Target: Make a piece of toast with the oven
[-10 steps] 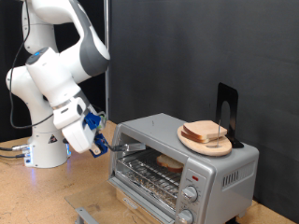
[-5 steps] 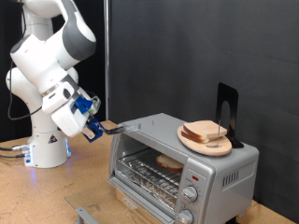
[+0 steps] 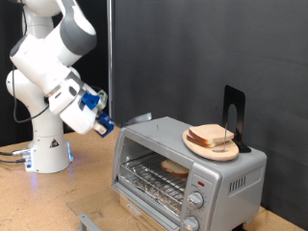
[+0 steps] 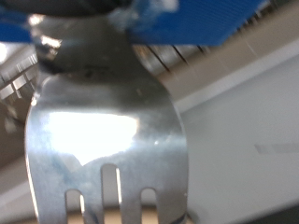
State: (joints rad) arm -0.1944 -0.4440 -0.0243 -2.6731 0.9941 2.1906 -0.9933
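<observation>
Outwardly, from the exterior view: hand (image 3: 103,122) hanging above the counter (image 3: 38,202), just off the oven (image 3: 223,175) at the exterior view's left and apart from it. Oven front open, piece of toast (image 3: 174,166) lying inside on the wire rack. Further slices (image 3: 212,136) stacked on a wooden plate (image 3: 195,146) on the oven's top.

From the wrist view: slotted spatula filling much of the picture, blade pointing away. Hand pinching its handle. Judged: bread loaded, toasting not yet begun.

White, rounded arm segments (image 3: 48,58); blue end effector (image 3: 96,117).
</observation>
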